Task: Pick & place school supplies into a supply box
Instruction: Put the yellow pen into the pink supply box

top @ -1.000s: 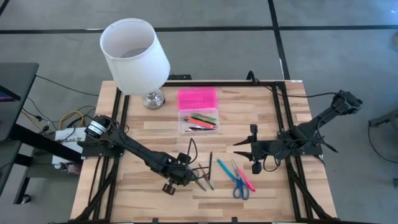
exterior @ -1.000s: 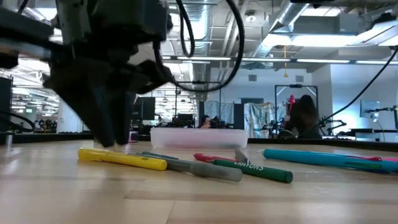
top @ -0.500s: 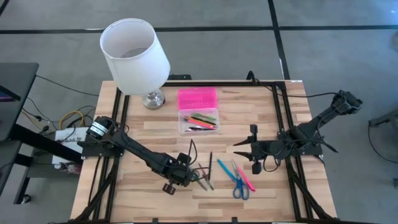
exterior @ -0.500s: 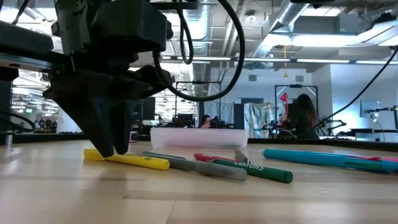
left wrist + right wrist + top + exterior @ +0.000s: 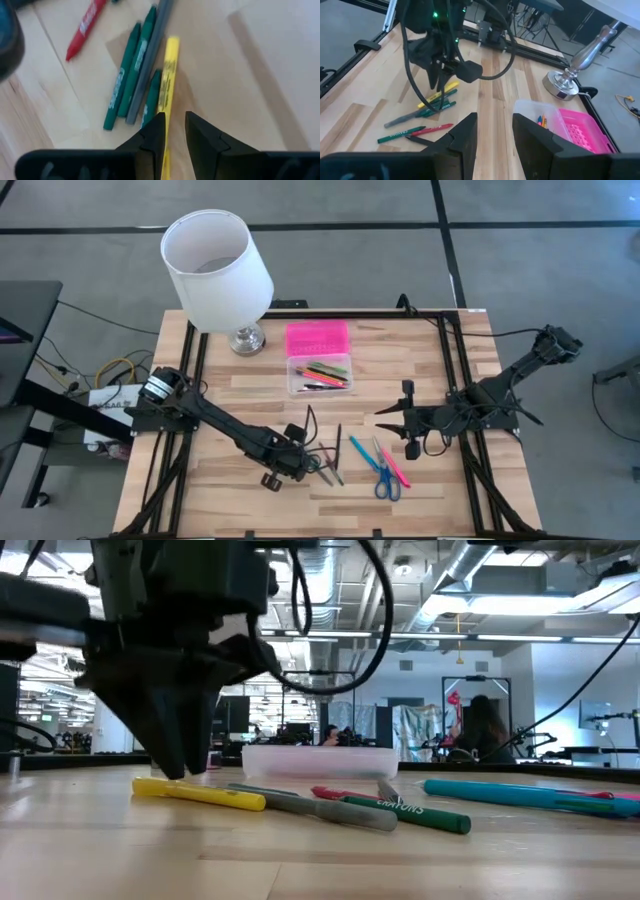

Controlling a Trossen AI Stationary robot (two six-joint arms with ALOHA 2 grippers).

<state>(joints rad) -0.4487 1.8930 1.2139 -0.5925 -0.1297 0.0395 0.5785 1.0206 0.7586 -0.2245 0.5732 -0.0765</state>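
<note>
A yellow marker (image 5: 170, 70) lies flat on the table among green markers (image 5: 131, 70), a grey pen (image 5: 150, 55) and a red one (image 5: 85, 25). My left gripper (image 5: 175, 127) points down over it near the table's front, narrowly open, one finger on each side of the marker's near part. In the low view the marker (image 5: 205, 796) rests along its whole length. The supply box (image 5: 320, 374) stands open at mid-table, pens in its clear base, pink lid (image 5: 317, 338) laid back. My right gripper (image 5: 385, 412) hovers open to the right, with nothing between its fingers. My left gripper comes from above with its fingers across the yellow marker, near one end (image 5: 165, 107). One finger (image 5: 156, 131) stands close against the marker's side, and bare wood shows between the marker and the other finger. Whether a finger touches it, I cannot tell.
A teal pen (image 5: 362, 455), a pink pen (image 5: 397, 470), blue scissors (image 5: 385, 482) and a black pencil (image 5: 338, 442) lie right of the left gripper. A white lamp (image 5: 215, 270) stands at the far left corner. Black rails edge the table.
My left gripper has tipped a little over the yellow marker, its fingertips dipping down toward it and coming back up slightly. The gap between its fingers looks the same.
</note>
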